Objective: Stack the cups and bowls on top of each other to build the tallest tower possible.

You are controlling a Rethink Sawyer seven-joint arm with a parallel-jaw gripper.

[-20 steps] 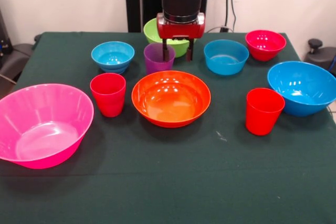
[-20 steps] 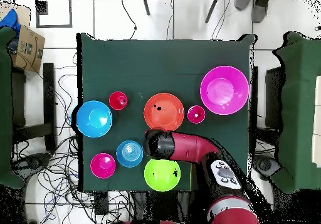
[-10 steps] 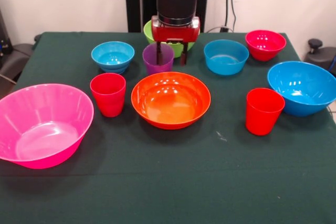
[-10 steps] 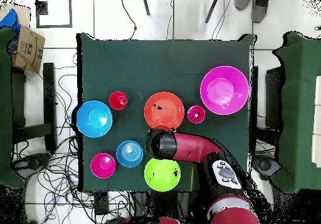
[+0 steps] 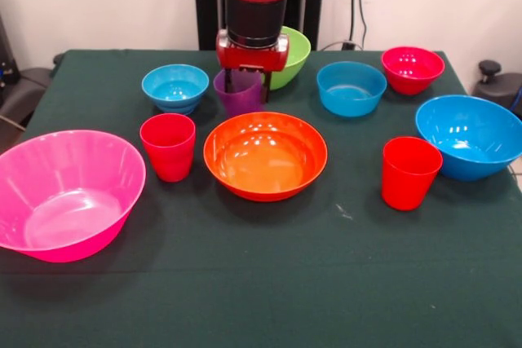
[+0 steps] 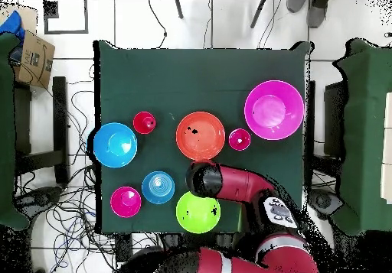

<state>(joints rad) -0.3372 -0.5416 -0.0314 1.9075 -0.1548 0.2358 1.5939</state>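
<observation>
Purple cup [image 5: 238, 94] stands upright behind orange bowl [image 5: 266, 153]; claw [image 5: 245, 81] straddles its rim, released

Three plastic cups: two red tumblers [image 5: 168, 146] [image 5: 409, 172] and one translucent purple cup [image 5: 238, 92]. Seven glossy plastic bowls: large pink [image 5: 64, 193], large blue [image 5: 471, 136], orange [image 5: 265, 154], lime green [image 5: 288, 57], two small blue [image 5: 174, 87] [image 5: 351, 87], small red-magenta [image 5: 412, 68].
</observation>
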